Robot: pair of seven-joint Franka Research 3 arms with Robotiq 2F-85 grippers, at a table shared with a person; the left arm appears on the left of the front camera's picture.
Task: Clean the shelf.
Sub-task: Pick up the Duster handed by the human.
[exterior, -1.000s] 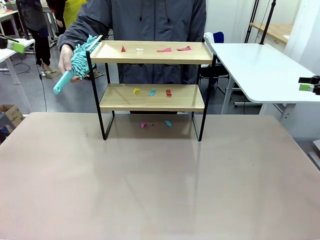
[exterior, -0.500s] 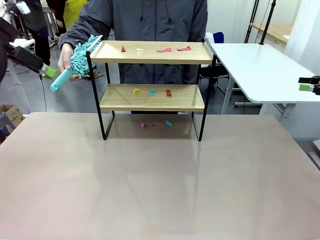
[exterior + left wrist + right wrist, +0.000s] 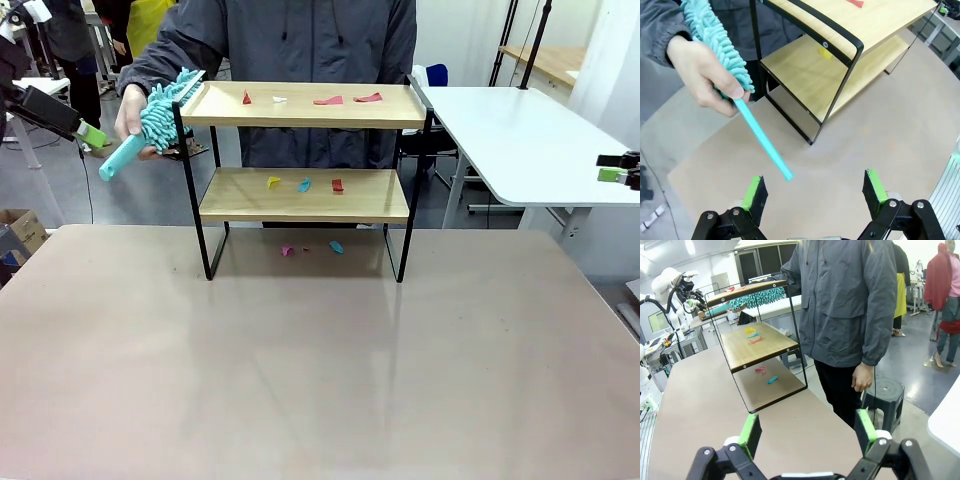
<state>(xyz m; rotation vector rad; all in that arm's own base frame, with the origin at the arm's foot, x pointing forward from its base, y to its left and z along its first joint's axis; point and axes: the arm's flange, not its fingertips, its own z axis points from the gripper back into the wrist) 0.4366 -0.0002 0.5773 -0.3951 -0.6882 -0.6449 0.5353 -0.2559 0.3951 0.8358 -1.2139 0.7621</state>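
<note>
Front view: the shelf (image 3: 385,205) stands in the upper middle of the frame on the tabletop (image 3: 320,380), with coloured scraps (image 3: 328,99) on both boards.
A person's hand (image 3: 128,112) holds a teal duster (image 3: 165,105) at the shelf's upper left corner. The left gripper (image 3: 88,133), at the upper left, has its jaws wide and empty in the left wrist view. The right gripper (image 3: 618,170), at the right edge, is likewise spread wide and holds nothing.
</note>
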